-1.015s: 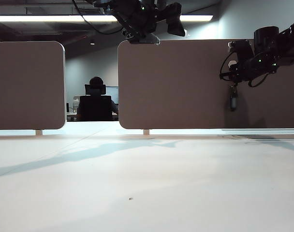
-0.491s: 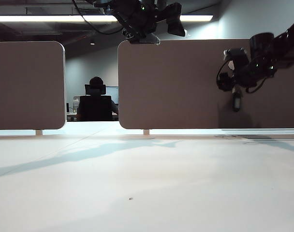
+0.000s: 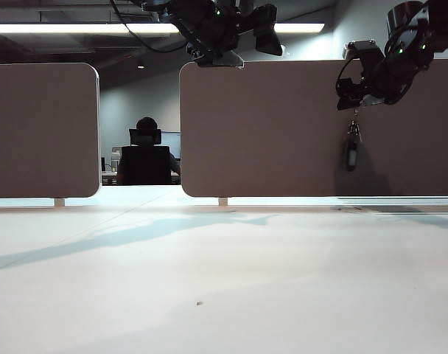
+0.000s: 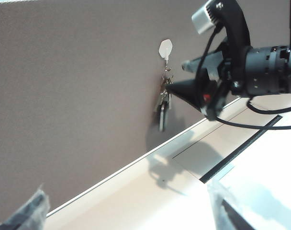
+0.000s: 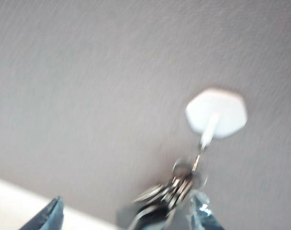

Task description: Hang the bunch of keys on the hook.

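Observation:
The bunch of keys [image 3: 351, 152] hangs against the brown panel [image 3: 268, 133] from the hook [image 5: 208, 132], which sits below its pale hexagonal plate [image 5: 216, 113]. My right gripper [image 3: 351, 98] is open just above and in front of the keys. In the right wrist view the keys [image 5: 160, 201] lie between its spread fingertips [image 5: 200, 211], close to one of them and gripped by neither. The left wrist view shows the plate [image 4: 165, 48], the hanging keys [image 4: 163, 103] and the right gripper [image 4: 176, 73] beside them. My left gripper [image 4: 128, 213] is open and holds nothing, high over the panel's top edge on its arm [image 3: 217, 26].
A second brown panel [image 3: 43, 129] stands at the left, with a gap between the two where a person sits in an office chair [image 3: 144, 155]. The white table [image 3: 209, 280] stretches in front of the panels. A black strip [image 4: 241, 151] lies on the table by the panel's foot.
My right gripper opened and let go of the keys, then rose and tilted above them. The keys now hang from the hook. The left arm has not moved.

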